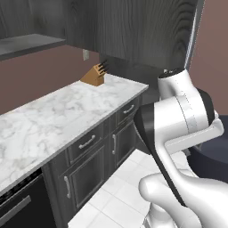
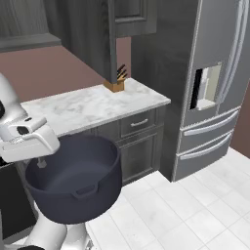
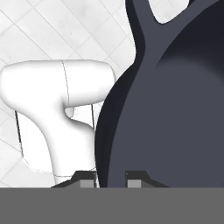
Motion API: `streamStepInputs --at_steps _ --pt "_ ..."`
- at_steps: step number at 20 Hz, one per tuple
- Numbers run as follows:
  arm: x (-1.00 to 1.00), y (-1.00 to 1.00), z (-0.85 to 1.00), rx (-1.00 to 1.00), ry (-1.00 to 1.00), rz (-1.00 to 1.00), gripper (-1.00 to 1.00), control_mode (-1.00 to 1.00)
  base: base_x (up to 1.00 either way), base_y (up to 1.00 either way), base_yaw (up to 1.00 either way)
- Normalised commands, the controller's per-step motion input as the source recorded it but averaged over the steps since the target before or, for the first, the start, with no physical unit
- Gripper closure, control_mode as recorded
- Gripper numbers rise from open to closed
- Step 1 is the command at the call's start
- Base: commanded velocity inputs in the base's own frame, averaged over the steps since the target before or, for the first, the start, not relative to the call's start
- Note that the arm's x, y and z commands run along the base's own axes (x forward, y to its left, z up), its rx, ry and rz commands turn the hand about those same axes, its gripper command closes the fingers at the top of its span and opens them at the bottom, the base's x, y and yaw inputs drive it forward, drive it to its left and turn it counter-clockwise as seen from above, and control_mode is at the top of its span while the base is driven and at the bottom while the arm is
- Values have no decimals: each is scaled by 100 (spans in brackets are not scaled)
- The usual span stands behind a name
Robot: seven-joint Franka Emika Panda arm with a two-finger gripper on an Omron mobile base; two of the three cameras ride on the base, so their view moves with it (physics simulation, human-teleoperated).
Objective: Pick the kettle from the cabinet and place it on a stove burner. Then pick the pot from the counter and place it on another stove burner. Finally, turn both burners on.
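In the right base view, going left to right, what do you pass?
White robot hand → round dark navy pot held at its rim → tan wooden knife block on the white marble counter → grey steel fridge with its pale door dispenser.

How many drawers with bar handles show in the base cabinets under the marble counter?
2: one drawer under the counter's middle, another drawer at the end by the knife block. More may be hidden behind the arm or out of frame.

pot (image 2: 73,183) — matt dark | counter (image 1: 53,116) — veined marble | knife block (image 1: 94,75) — wood
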Motion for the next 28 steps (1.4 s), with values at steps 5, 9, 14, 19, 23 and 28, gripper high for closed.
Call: streamStepInputs --at_steps 5,9,14,19,23,28 --pt "0 0 0 0 0 0 100 100 -11 -13 -36" --pt "0 0 0 0 0 0 100 100 -7 -15 -35" --pt "0 0 0 0 0 0 100 100 0 -29 -31" --pt "0 0 0 0 0 0 100 100 -1 -41 -27" --pt "0 0 0 0 0 0 100 100 -3 -47 -22" --pt "0 0 0 0 0 0 100 100 -3 -51 -20"
